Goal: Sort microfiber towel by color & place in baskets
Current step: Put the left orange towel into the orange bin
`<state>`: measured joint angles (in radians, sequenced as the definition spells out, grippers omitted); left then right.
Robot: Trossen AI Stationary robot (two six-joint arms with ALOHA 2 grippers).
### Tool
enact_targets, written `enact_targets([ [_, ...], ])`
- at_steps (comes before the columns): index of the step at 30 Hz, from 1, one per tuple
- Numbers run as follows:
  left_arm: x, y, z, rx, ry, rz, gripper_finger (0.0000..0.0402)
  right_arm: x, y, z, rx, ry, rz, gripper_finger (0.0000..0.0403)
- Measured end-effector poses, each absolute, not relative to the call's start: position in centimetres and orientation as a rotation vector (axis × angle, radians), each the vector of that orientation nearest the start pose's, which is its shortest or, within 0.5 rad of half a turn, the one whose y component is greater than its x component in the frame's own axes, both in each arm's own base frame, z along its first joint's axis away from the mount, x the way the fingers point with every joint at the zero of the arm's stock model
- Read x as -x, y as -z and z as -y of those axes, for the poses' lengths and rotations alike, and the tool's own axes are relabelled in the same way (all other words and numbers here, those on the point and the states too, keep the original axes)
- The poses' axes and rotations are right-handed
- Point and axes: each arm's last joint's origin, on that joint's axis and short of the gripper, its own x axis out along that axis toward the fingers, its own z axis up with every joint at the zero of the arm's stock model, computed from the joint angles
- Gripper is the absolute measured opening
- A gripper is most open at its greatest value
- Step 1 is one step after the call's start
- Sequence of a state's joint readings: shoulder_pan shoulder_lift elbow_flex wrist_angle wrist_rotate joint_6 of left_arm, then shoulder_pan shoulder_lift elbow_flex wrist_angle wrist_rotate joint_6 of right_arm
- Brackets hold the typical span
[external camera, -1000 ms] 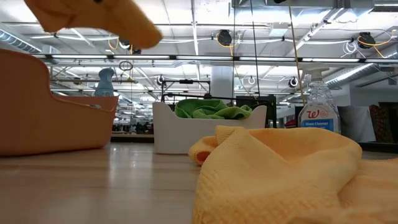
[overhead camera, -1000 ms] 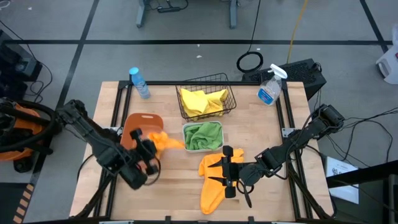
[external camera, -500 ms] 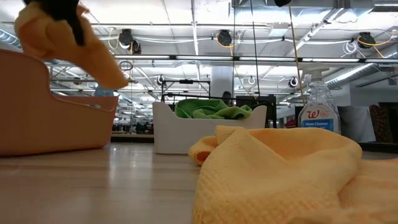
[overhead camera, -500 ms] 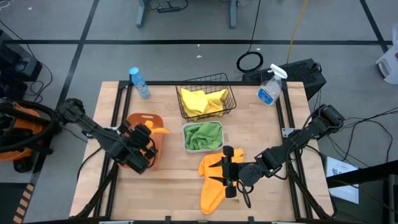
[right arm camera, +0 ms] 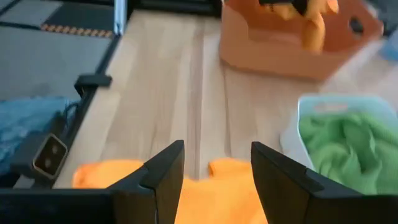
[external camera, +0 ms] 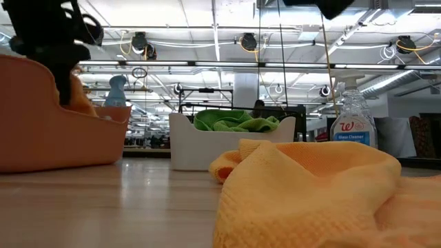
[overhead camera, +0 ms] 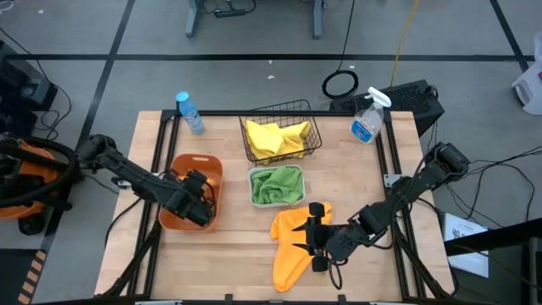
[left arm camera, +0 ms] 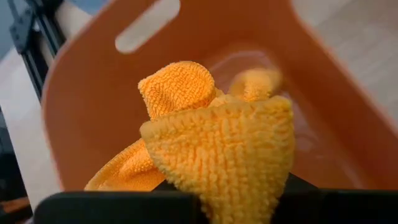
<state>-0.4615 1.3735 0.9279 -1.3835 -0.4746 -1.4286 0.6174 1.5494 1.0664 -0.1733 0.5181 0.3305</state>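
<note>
Left gripper: lowered into rounded orange tub, clenched on nubby orange towel. Right gripper: fingers spread.

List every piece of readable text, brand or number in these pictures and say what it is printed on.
"W": a red script letter on the label of the spray bottle, low view.
Below it on the same label, a line of small print, "Glass Cleaner".
The water bottle has a label too small to read in the high view.
No text shows on the orange tub, the white bin, the wire basket or the towels.
</note>
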Motion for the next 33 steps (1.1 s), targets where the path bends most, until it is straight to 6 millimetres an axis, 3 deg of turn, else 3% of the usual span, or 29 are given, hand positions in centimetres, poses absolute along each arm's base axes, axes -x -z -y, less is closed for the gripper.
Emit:
enact_targets([
  [8, -17.6, -19.2, 6.5, 0.346, -1.051, -1.165, 0.0053, -26.7, -23.6, -18.0, -0.077, -0.013, -0.764, 0.0176],
  [14, -17.7, -18.0, 6.5, 0.380, -1.027, -1.145, 0.0066, -26.1, -22.6, -18.9, -0.091, -0.006, -0.824, 0.0176],
  [26, -17.6, -17.9, 6.5, 0.378, -1.009, -1.180, 0.0241, -27.8, -15.8, -20.5, 0.014, 0.050, -0.951, 0.0176],
  [33, -18.3, -19.5, 7.3, 0.355, -0.940, -1.197, 0.0290, -28.3, -14.5, -20.3, 0.013, 0.057, -0.987, 0.0178],
])
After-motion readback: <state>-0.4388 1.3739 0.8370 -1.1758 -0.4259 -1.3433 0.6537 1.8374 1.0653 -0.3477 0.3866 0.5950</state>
